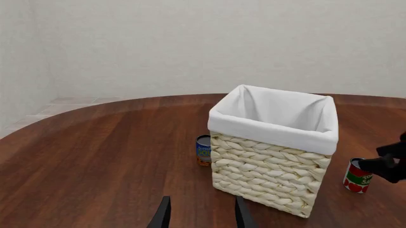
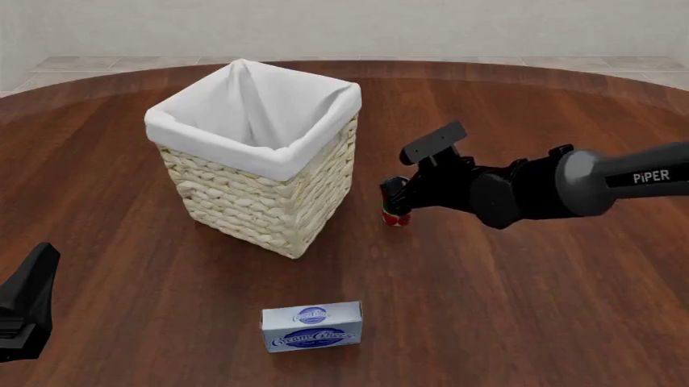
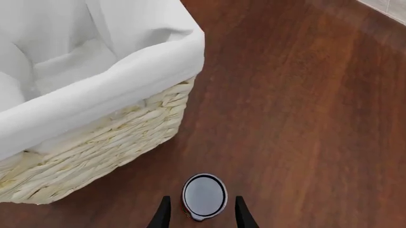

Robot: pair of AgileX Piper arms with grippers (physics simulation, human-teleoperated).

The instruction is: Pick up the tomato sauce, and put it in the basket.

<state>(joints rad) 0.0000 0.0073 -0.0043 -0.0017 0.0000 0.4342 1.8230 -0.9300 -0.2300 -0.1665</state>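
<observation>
Sauce can [image 3: 204, 196] stands on the worktop [image 2: 517, 290] just beside the basket [image 2: 258, 181], between the right fingers [image 3: 198, 214], open around it; an off-centre squeeze could tip it over.

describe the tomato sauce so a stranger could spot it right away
Start at the big wicker basket. On the table just right of it, between the right claw fingers, stands the tomato sauce. It's a short red-labelled can with a silver top, unlike the white-and-blue box nearer the camera.
</observation>
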